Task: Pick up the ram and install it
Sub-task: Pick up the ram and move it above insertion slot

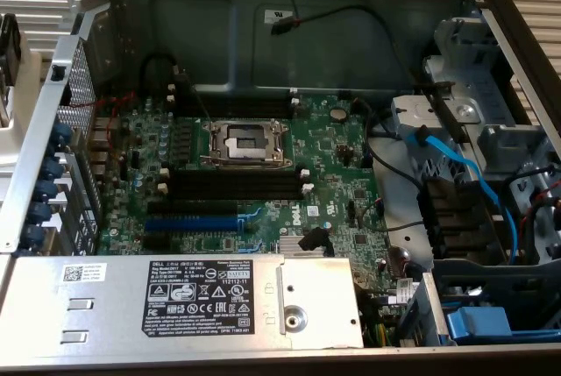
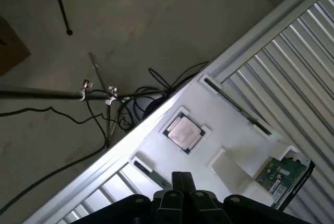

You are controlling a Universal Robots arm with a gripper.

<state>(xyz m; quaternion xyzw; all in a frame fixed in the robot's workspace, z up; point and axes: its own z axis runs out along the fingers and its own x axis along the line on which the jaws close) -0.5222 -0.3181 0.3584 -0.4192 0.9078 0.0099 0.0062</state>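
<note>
The ram point(image 2: 151, 173) is seen stood on edge in a groove of the white tray point(image 2: 227, 122), presumably so that its long edge is offered for gripping; the gripper point(image 2: 181, 182) is held close beside it, jaws drawn narrow with nothing between; the black slots point(image 1: 237, 185) on the motherboard point(image 1: 333, 152) are seen unfilled.

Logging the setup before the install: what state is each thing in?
Computer case: open, side panel off.
Black memory slots: empty.
Ram: on edge in the white tray, not gripped.
Processor chip: seated in the tray.
Gripper: over the tray.
</note>
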